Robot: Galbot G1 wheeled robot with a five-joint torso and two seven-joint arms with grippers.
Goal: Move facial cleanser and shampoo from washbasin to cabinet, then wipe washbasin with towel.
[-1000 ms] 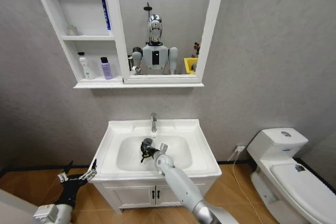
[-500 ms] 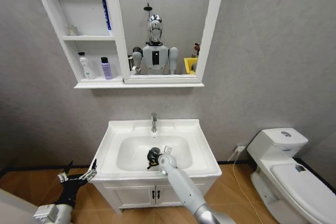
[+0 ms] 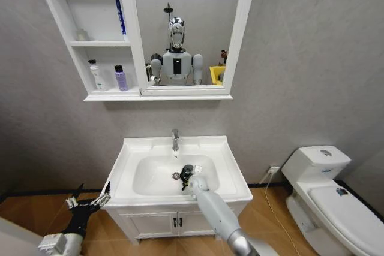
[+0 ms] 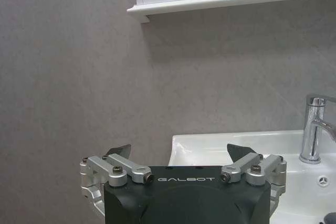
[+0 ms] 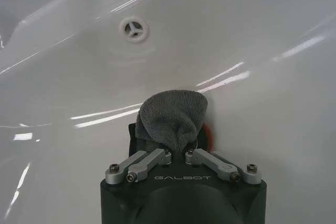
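My right gripper (image 3: pixel 188 178) is down in the bowl of the washbasin (image 3: pixel 231 166), just right of the drain (image 3: pixel 176 175). It is shut on the dark grey towel (image 5: pixel 170 116), which is pressed against the white bowl surface. On the lower open shelf of the cabinet (image 3: pixel 90 43) stand a white bottle (image 3: pixel 96 76) and a purple bottle (image 3: pixel 120 78); which is the facial cleanser and which the shampoo I cannot tell. My left gripper (image 4: pixel 179 153) hangs open and holds nothing, low beside the washbasin's left edge (image 4: pixel 210 142).
The chrome tap (image 3: pixel 175 140) rises at the back of the bowl. Below the washbasin is a white two-door vanity (image 3: pixel 156 223). A white toilet (image 3: pixel 324 184) stands to the right, and a cable (image 3: pixel 268 181) hangs by the wall between them.
My right gripper has dragged the towel rightward across the bowl, from left of the drain to just right of it. The left arm has stayed put.
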